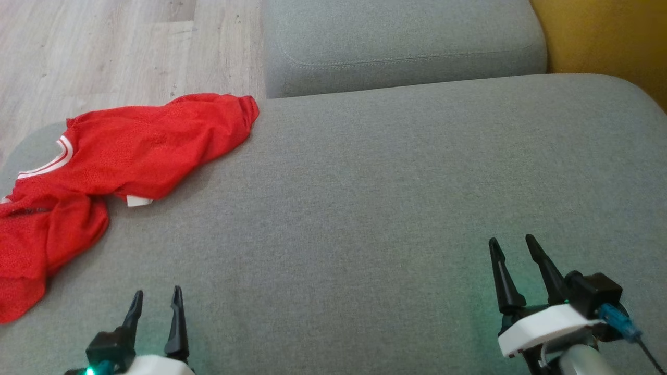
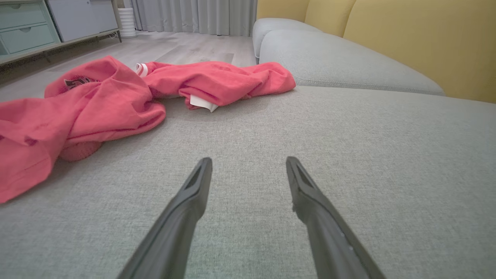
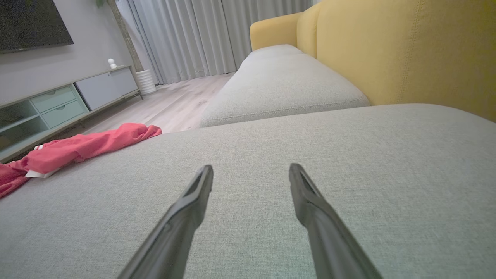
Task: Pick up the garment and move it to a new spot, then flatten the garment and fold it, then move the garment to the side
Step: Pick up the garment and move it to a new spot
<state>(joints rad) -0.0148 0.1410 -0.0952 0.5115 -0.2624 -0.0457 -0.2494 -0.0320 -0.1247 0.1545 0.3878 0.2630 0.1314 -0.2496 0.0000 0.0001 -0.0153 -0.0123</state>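
Grey sofa seat spreads across the foreground, and the trouble ahead, as I judge it, sits at its left edge. There the garment is bunched in overlapping folds close to the drop to the floor, so a pinch on one loose layer could drag it over the edge. The pointed tips could also snag the mesh, and a small red lump tucked under the near fold could be grabbed along with it. Nearest, at the lower left, the left end effector has its two dark fingers spread wide, holding nothing and touching no cloth, over bare seat fabric. At the near right the right end effector is likewise fully spread and empty, well apart from the garment. Farther left the garment lies crumpled, with striped collar trim and a white sleeve edge showing. Beyond it comes a second grey cushion, with a yellow backrest at the far right
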